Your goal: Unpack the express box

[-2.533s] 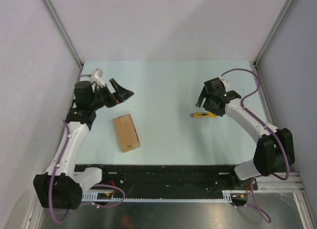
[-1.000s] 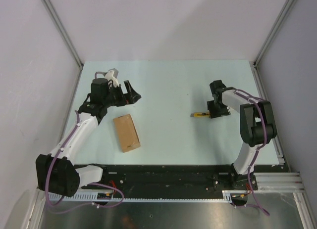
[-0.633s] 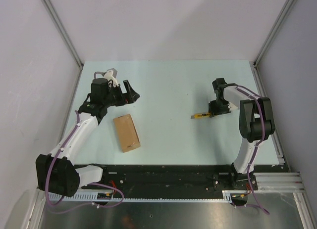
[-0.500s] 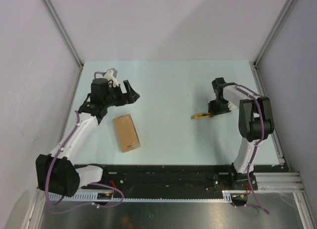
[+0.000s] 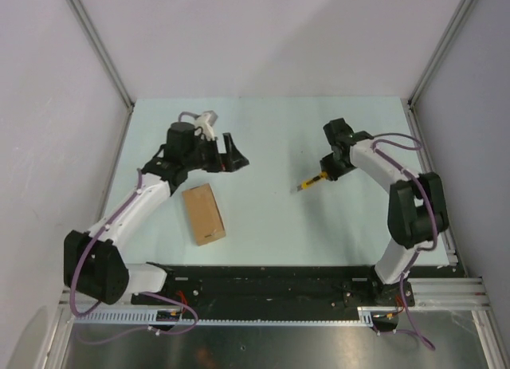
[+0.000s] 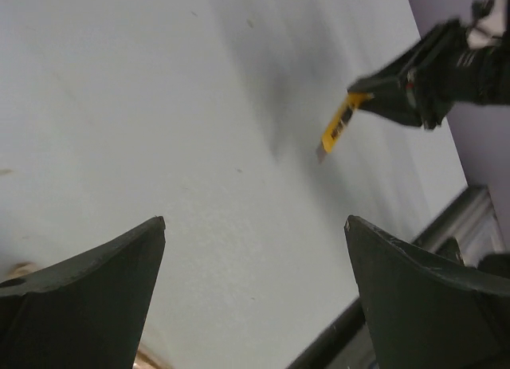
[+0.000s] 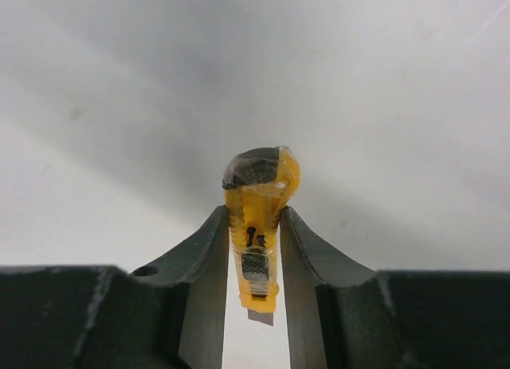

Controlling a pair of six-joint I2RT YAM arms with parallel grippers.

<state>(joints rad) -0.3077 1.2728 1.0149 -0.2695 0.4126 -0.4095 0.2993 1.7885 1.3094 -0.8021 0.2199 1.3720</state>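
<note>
1. the right gripper (image 5: 327,171) pinched the utility knife (image 5: 311,182), likely for slitting the express box (image 5: 203,213).
2. the left gripper (image 5: 233,155) hung wide open and empty near that box, which lay shut on the table (image 5: 271,138).

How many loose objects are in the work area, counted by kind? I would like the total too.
Small flat brown cardboard box: 1
Yellow-and-black plastic utility knife: 1
Total: 2
</note>
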